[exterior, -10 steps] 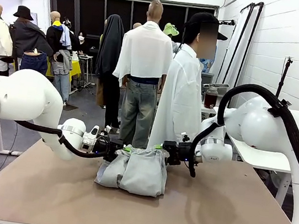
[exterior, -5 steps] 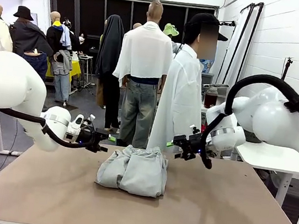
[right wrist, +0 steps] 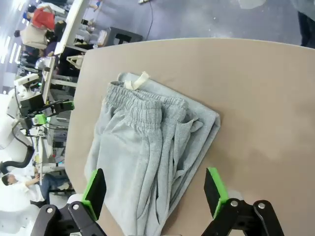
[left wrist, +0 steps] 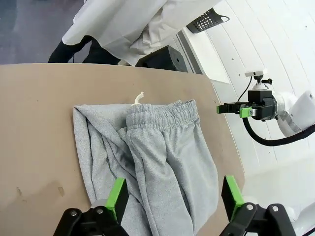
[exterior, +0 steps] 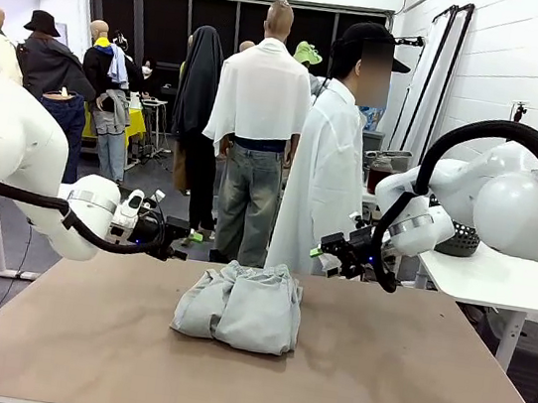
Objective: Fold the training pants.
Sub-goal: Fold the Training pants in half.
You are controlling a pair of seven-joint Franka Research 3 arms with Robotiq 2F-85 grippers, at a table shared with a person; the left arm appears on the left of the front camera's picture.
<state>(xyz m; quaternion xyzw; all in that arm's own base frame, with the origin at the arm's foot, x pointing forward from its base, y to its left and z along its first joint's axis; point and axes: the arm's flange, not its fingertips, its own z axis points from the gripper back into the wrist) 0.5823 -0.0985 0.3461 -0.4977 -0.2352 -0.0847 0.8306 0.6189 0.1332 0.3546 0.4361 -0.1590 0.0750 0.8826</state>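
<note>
While the training pants (exterior: 239, 306) lie folded in a compact bundle near the middle of the table (exterior: 394, 380), both arms hang clear of them on either side. The left gripper (exterior: 174, 248) sits above the table's far left edge, its jaws spread wide and empty; in the left wrist view its green pads (left wrist: 117, 197) frame the grey cloth below, with nothing between them. The right gripper (exterior: 322, 254) hovers off the bundle's far right side, likewise spread apart and holding nothing, and its own camera shows its green pads (right wrist: 94, 192) standing wide over the trousers (right wrist: 147, 167). The gathered elastic waistband (left wrist: 165, 114) lies along the bundle's far edge, toward the person, with a pale drawstring end (left wrist: 138, 100) poking out beside it. The fabric is stacked in several soft layers, the folded leg panels overlapping one another with loose creases. A person in a white shirt (exterior: 322, 184) stands at the table's far side, just behind the bundle.
</note>
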